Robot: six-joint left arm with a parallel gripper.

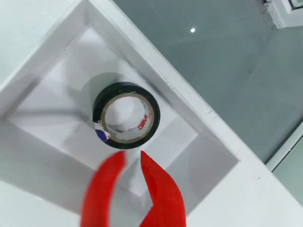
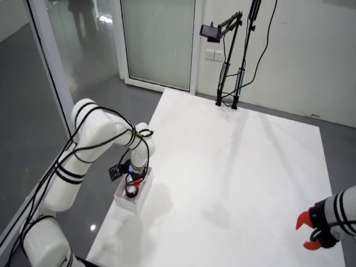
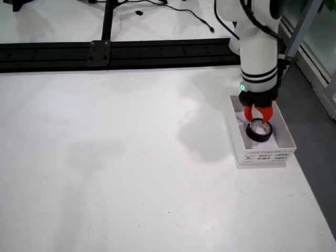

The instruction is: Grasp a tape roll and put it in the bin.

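Lying in the bin (image 1: 208, 142), tape roll (image 1: 126, 118) sits just beyond the parted claw (image 1: 131, 159).

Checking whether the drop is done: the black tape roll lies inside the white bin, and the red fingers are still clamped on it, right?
Not quite. The black tape roll does lie inside the white bin, but the red fingers are not on it: the view that rides on the gripper shows their tips apart from the roll.
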